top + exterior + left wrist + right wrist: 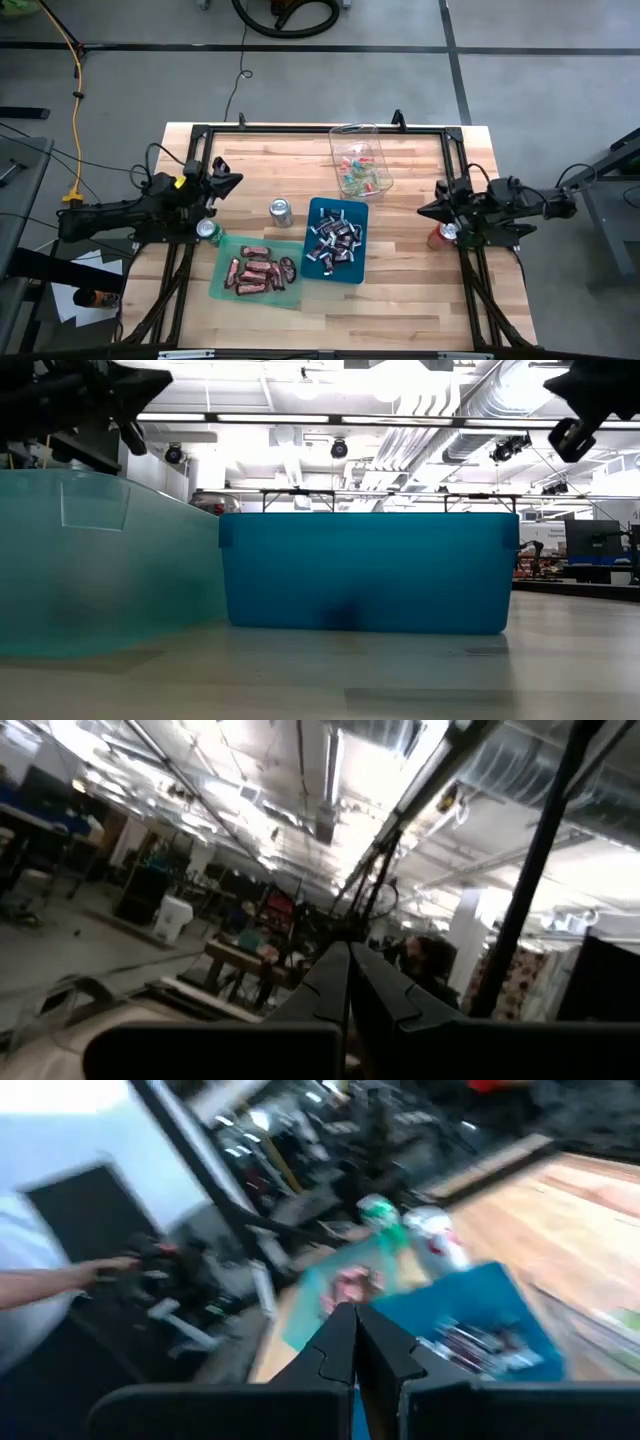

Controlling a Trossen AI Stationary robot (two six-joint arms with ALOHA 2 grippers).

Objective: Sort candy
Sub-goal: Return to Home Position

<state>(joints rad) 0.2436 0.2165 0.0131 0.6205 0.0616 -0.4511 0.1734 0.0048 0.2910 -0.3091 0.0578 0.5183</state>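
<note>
The left tool (230,183) hung above the left edge of the counter (505,300). Its two fingers were pressed together with nothing between them (its own wrist view showed the tips meeting). The right tool (426,210) hung above the right edge, closed in the same way and also empty.

A green can (207,230) stood just beside the left arm, and a red can (440,237) stood just beside the right tool, partly hidden by that arm. A silver can (281,211) stood more toward the middle.

The candy lay farther in. The red-brown bars (255,270) were in the green tray (100,560) near the front edge, and the dark and silver pieces (335,242) were in the blue bin (365,570) just beside it. The bright little sweets (360,175) were in the clear bin (345,130) near the far edge. I saw no loose piece on the bare wood, so I judged the sorting practically finished, with only the folding of the arms left.

The danger, I think, was the cans. If the right arm went down without first drawing back, it could strike the red can and roll it off the right edge. On the other side, the green can could be pushed against the green tray and disturb the bars.
</note>
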